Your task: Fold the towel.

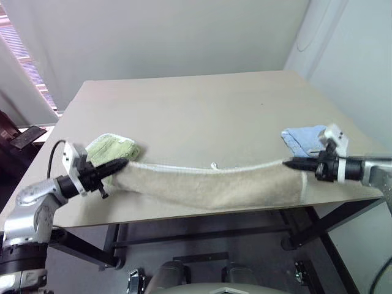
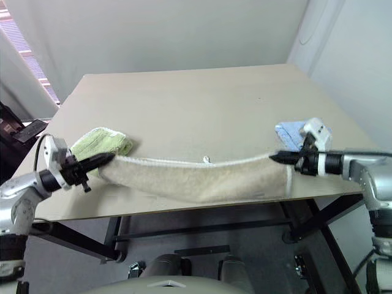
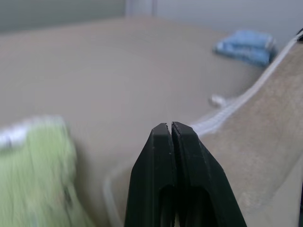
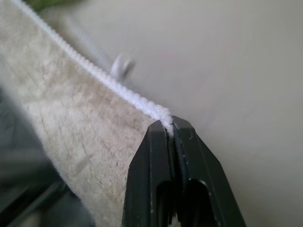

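The beige terry towel (image 1: 214, 184) with white corded edging hangs stretched along the tan table's (image 1: 202, 110) near edge. The left gripper (image 1: 124, 163) pinches its nine-o'clock corner; the right gripper (image 1: 288, 163) is clamped on the three-o'clock corner's cord.

Left gripper (image 1: 122, 163) fingers pinched closed, right gripper (image 1: 288, 163) likewise, arms spread wide

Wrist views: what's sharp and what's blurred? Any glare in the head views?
Left wrist view: black fingers fairly sharp, green cloth smeared, blue cloth soft. Right wrist view: the towel and its white cord sharp at the fingertips, soft farther along it. Left eye view: bright window at the left edge, no glare on the table.
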Motion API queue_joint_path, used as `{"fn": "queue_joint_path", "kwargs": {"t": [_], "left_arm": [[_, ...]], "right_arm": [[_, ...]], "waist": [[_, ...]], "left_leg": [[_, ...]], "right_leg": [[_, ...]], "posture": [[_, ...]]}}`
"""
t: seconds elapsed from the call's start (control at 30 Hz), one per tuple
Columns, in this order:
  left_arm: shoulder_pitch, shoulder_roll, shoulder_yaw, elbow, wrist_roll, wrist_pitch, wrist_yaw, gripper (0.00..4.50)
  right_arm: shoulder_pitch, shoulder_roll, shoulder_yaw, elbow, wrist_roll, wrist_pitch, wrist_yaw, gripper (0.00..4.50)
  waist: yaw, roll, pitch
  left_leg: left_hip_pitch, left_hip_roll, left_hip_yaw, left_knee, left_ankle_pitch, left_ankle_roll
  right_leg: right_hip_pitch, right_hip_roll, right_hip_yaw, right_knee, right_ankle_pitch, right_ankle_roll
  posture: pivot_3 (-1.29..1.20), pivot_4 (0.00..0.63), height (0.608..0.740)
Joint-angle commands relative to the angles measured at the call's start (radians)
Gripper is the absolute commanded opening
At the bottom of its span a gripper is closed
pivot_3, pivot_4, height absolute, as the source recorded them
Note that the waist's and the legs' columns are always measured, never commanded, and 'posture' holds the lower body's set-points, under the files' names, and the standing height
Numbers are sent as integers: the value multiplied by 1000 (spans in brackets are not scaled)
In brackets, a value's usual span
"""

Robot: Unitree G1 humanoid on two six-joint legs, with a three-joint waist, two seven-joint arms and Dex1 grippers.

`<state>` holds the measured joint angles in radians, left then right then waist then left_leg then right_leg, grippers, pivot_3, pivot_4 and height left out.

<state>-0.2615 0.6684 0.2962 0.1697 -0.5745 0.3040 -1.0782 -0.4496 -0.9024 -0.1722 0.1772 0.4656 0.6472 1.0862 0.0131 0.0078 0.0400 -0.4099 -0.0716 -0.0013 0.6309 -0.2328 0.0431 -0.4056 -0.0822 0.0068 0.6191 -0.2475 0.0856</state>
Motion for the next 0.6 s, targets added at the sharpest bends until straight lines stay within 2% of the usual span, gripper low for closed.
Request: {"fn": "queue_joint_path", "kwargs": {"t": [0.03, 0.13, 0.3, 0.43, 0.6], "left_arm": [[-197, -33, 24, 113, -12, -11, 75, 0], [-486, -101, -5, 388, 85, -147, 182, 0], [-827, -158, -19, 827, 213, -370, 345, 0], [-904, -167, -29, 981, 273, -480, 378, 0], [-787, -167, -67, 907, 265, -476, 67, 0]], "right_arm": [[-157, 77, -19, 156, -74, -175, -124, 21], [-359, 184, -16, 402, -142, -376, -240, 21], [-623, 252, -19, 796, -245, -694, -404, 21], [-711, 253, -19, 947, -281, -820, -428, 21], [-653, 229, -29, 930, -237, -754, -197, 21]], "waist": [[0, -1, 0], [1, -2, 0], [-3, -3, 0], [-8, -3, 0], [-30, -2, 0]], "left_leg": [[0, 0, 0, 0, 0, 0], [0, 0, 0, 2, 0, 0], [-2, -3, 0, 0, 1, -1], [-4, -3, 0, -6, 4, -3], [-5, -2, -1, -11, 4, -3]], "right_leg": [[0, 0, 0, 0, 1, 1], [0, 1, -2, 1, 3, 3], [0, 1, -2, 1, 9, 10], [-5, 1, -2, 0, 9, 10], [-6, 2, -2, -3, 9, 10]], "posture": [[0, 0, 736], [0, 0, 736], [0, 0, 736], [0, 0, 736], [0, 0, 736]]}}
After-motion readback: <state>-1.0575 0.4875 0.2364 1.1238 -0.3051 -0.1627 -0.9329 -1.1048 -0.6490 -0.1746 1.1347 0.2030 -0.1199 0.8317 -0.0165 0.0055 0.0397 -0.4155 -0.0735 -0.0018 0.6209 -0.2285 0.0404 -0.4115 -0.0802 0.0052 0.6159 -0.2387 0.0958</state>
